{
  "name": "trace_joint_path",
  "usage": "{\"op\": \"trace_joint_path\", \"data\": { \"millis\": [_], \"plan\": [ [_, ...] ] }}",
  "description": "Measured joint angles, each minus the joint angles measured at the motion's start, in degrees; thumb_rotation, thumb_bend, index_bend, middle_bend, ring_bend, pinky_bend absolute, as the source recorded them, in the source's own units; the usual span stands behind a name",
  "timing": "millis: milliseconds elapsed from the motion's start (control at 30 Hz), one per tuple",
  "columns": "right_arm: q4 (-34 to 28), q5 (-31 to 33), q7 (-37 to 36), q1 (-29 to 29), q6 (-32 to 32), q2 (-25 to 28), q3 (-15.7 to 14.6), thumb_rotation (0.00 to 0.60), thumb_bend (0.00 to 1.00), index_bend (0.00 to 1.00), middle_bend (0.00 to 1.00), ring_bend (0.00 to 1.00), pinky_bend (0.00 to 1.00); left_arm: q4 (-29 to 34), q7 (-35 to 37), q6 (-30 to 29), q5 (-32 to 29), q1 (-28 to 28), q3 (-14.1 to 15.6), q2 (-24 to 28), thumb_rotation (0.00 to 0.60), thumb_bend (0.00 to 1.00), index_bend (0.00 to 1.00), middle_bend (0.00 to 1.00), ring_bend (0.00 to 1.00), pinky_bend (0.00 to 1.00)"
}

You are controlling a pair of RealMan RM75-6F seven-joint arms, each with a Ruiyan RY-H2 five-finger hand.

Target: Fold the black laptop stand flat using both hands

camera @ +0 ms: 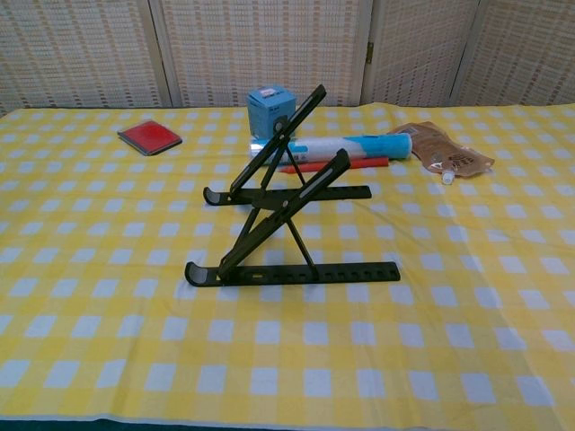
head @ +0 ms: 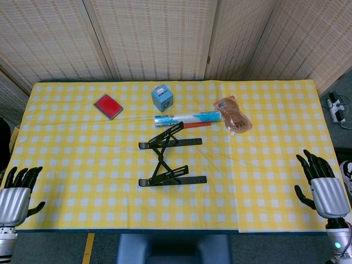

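The black laptop stand (head: 170, 157) (camera: 287, 211) stands unfolded in the middle of the yellow checked table, its two base rails flat and its upper arms raised at a slant toward the back right. My left hand (head: 16, 193) hovers over the table's near left corner, fingers apart, holding nothing. Over the near right edge hovers my right hand (head: 322, 184), also with fingers apart and nothing in it. Both hands are far from the stand. The chest view shows neither hand.
Behind the stand lie a white and blue tube (head: 186, 118) (camera: 341, 147) and a red pen (head: 197, 125). A blue box (head: 162, 97) (camera: 270, 107) stands further back, a red case (head: 108, 105) (camera: 149, 137) at back left, a brown pouch (head: 232, 114) (camera: 446, 157) at back right.
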State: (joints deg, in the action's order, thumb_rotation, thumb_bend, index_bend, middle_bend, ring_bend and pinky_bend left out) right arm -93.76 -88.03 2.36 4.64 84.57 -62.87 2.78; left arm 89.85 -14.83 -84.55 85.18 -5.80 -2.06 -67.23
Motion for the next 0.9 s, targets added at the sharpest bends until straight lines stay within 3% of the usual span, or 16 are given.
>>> {"op": "trace_joint_path", "data": {
  "millis": [367,567,900],
  "plan": [
    [0.31,-1.22,-0.57,0.09,0.38,-0.47,-0.35,0.6,0.43,0.0,0.04,0.07,0.08,-0.04,3.91,1.46,1.57,-1.47,0.16,0.3,0.6,0.18,0.15,0.19,0.16,0.01],
    [0.06,-3.24,-2.29,0.71,-0.7,-0.4,-1.41,0.6,0.43,0.0,0.04,0.08,0.08,-1.9,3.16,2.7,2.26,-4.09,-1.34,-0.71,0.6,0.18,0.15,0.19,0.16,0.02],
    [-0.4,-6.47,-6.22,3.08,-4.39,-0.6,-3.29,0.6,0.43,0.0,0.04,0.08,0.09,-4.36,12.7,11.76,2.08,-11.72,-3.87,-1.45,0.6,0.19,0.15,0.19,0.17,0.07]
  ]
}}
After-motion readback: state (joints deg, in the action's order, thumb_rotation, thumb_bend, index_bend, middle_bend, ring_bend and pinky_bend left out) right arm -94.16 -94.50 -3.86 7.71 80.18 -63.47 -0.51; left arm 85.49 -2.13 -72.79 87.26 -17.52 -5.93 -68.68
